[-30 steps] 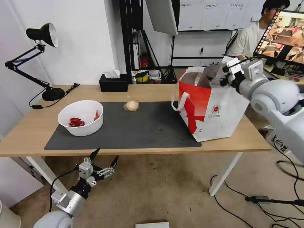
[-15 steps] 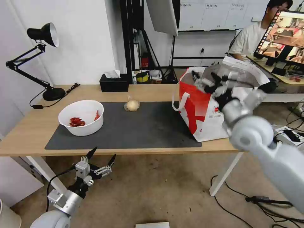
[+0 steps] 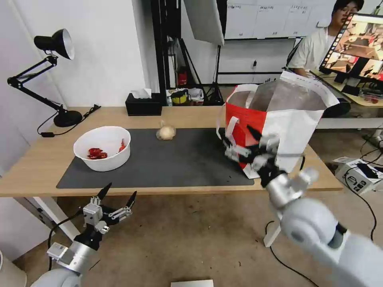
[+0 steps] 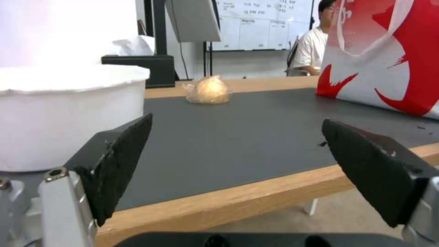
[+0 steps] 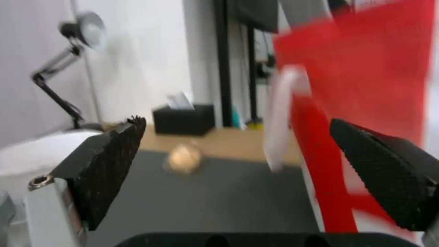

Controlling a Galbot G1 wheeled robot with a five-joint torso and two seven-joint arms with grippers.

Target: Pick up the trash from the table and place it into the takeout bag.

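Head view: my right gripper (image 3: 243,144) hangs in front of the red side of the takeout bag (image 3: 275,127), over the right end of the dark mat (image 3: 171,163), jaws spread wide, nothing in them. My left gripper (image 3: 116,196) sits below the table (image 3: 36,167) edge, near the front left, also wide open and empty. Trash still out: the white bowl (image 3: 102,148) with red scraps on the mat's left end, and the beige lump (image 3: 165,132) at the mat's back edge, about midway between bowl and bag. The lump lies to the left of and behind my right gripper; the bowl is up and just beyond my left one. My guess is the right arm is nearer the lump and the left is nearer the bowl.

Left wrist view: both fingers (image 4: 116,164) far apart, holding nothing. The bowl (image 4: 68,113) is close, off toward one finger; the lump (image 4: 208,91) sits farther back across the mat, between the jaws' line of sight. The bag (image 4: 389,58) stands on the other side.

Right wrist view: jaws wide and empty. The lump (image 5: 184,158) is ahead on the mat, closer to one finger; the bag's red panel (image 5: 361,103) is right beside the other. The lump looks roundish, no clear long axis.
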